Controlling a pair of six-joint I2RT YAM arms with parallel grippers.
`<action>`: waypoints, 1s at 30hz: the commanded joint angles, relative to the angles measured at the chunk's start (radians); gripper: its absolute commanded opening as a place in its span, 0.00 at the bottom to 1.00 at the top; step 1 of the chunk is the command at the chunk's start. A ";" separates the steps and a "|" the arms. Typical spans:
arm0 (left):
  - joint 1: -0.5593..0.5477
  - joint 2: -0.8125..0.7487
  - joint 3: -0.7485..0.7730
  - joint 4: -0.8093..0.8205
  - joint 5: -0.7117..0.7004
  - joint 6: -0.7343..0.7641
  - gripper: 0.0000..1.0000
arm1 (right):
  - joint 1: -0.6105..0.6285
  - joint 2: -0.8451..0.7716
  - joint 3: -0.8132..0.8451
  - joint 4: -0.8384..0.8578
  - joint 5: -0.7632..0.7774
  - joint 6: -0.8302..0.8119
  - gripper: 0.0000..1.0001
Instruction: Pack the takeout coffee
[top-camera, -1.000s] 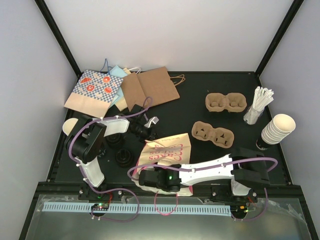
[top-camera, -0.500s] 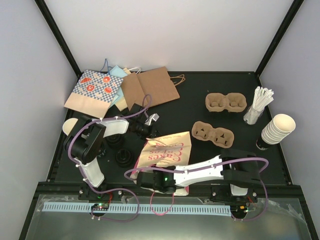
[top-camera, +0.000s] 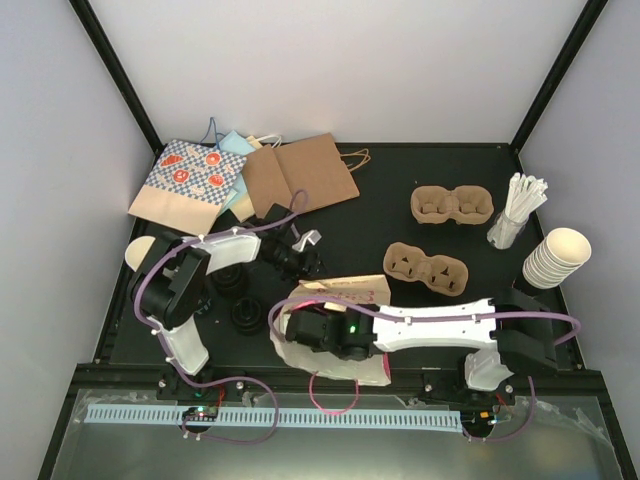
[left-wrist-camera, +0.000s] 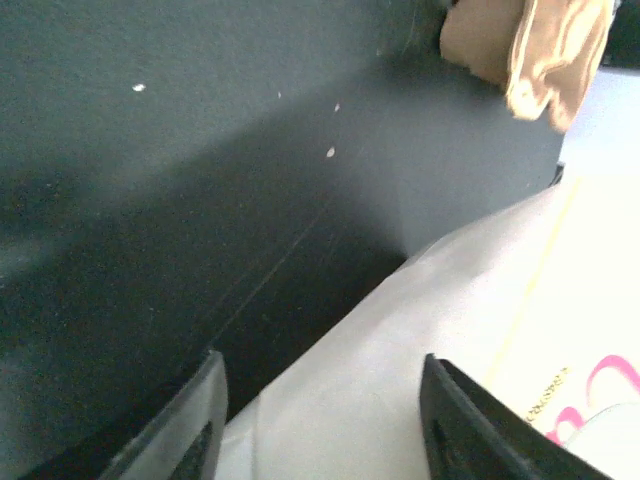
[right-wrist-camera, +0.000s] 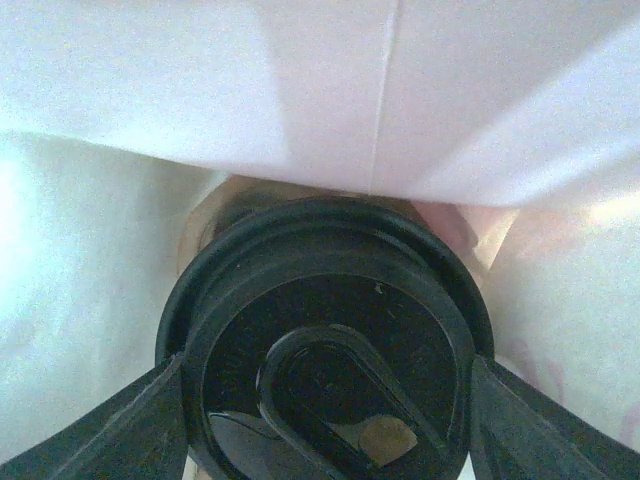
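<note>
The takeout coffee (right-wrist-camera: 325, 330) fills the right wrist view: a round black lid on a cream cup, inside a white paper bag (right-wrist-camera: 130, 270). My right gripper (right-wrist-camera: 325, 400) holds it, one finger at each side of the lid. From above, the right gripper (top-camera: 305, 335) reaches into the white bag with pink lettering (top-camera: 350, 290), and the cup is hidden there. My left gripper (top-camera: 305, 242) stands open just behind the bag. In the left wrist view the left gripper (left-wrist-camera: 320, 420) hovers over the bag's edge (left-wrist-camera: 400, 370), holding nothing.
Patterned and brown paper bags (top-camera: 300, 175) lie at the back left. Two cardboard cup carriers (top-camera: 425, 265) sit right of centre. A stirrer holder (top-camera: 515, 210) and stacked lidless cups (top-camera: 555, 258) stand at the right edge. Black lid stacks (top-camera: 245, 315) are near the left arm.
The left gripper has opened from shut. The right arm moved only a little with the cup, and the bag's lettered side has tipped up and folded over it.
</note>
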 joint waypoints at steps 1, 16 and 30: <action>0.037 -0.005 0.081 -0.106 0.004 0.033 0.63 | -0.074 -0.004 0.041 -0.160 -0.204 0.015 0.61; 0.276 -0.324 0.215 -0.263 -0.137 0.051 0.88 | -0.408 0.066 0.212 -0.217 -0.514 -0.039 0.62; 0.284 -0.694 -0.024 -0.272 -0.101 0.060 0.89 | -0.564 0.239 0.323 -0.245 -0.621 -0.022 0.62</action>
